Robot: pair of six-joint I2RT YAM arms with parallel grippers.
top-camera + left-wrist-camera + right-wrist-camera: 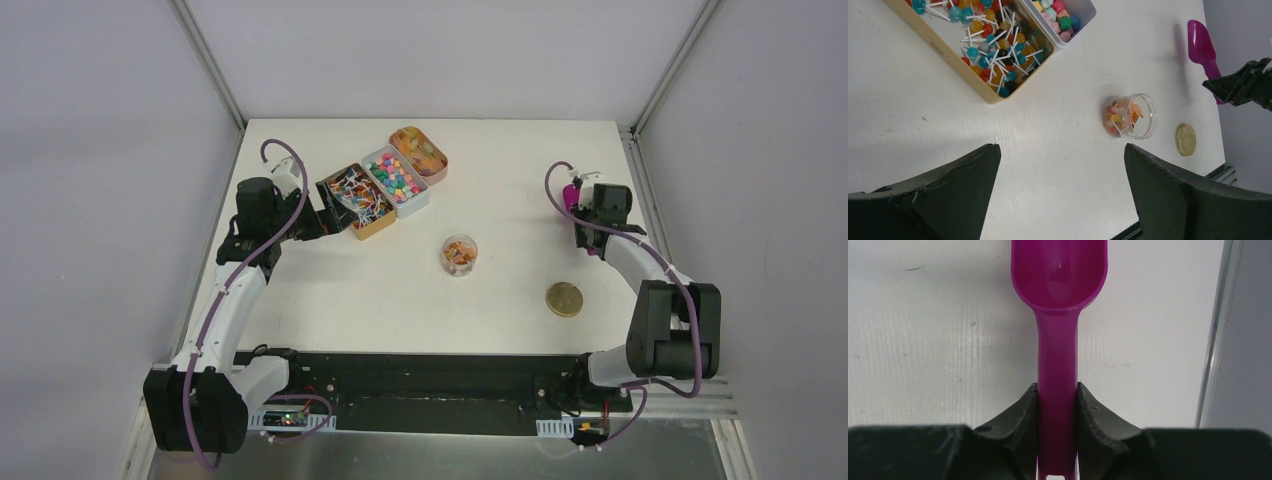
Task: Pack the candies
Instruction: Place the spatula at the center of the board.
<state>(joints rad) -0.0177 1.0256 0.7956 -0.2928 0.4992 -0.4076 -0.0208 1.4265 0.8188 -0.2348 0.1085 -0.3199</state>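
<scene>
White table [400,310] seen from above. Candies [358,197], mostly lollipops, fill a yellow tin [943,50] at back-centre, w/ a white tin [1083,12] touching it. L gripper [1063,200] is spread wide, empty, just beside the yellow tin. R gripper [1058,425] pinches a magenta scoop [1058,280] by its handle, far right. Clear jar [459,254] w/ some candies sits mid-table, gold lid [564,299] near it.

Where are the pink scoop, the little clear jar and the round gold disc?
pink scoop [1059,275], right wrist view, inside of its bowl.
clear jar [1153,120], left wrist view, its clear rim.
gold disc [564,299], top external view, centre of its face.
</scene>
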